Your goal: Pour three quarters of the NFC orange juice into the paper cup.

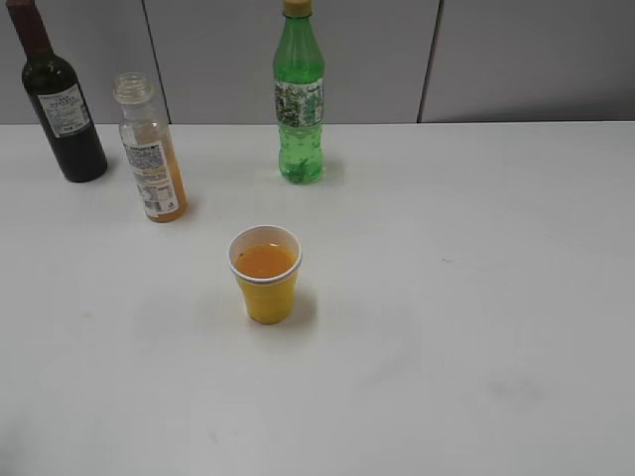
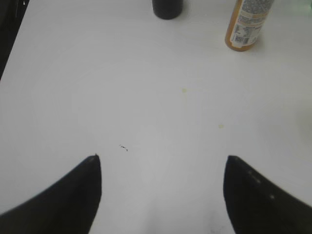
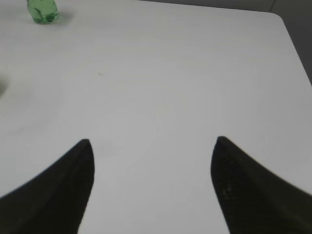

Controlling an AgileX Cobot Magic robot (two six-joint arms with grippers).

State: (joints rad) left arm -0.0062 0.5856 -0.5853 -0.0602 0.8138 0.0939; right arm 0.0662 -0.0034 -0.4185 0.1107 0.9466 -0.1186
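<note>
The NFC orange juice bottle (image 1: 151, 151) stands upright and capless at the back left, with only a little orange liquid low in it. Its lower part also shows at the top of the left wrist view (image 2: 247, 24). The yellow paper cup (image 1: 266, 275) stands near the middle of the table and holds orange juice. My left gripper (image 2: 161, 161) is open and empty over bare table, well short of the bottle. My right gripper (image 3: 152, 144) is open and empty over bare table. Neither gripper shows in the exterior view.
A dark wine bottle (image 1: 62, 99) stands at the far back left; its base shows in the left wrist view (image 2: 167, 8). A taller green bottle (image 1: 299, 99) stands at the back centre, also in the right wrist view (image 3: 43, 11). The white table's (image 1: 476, 297) right edge (image 3: 292, 44) shows.
</note>
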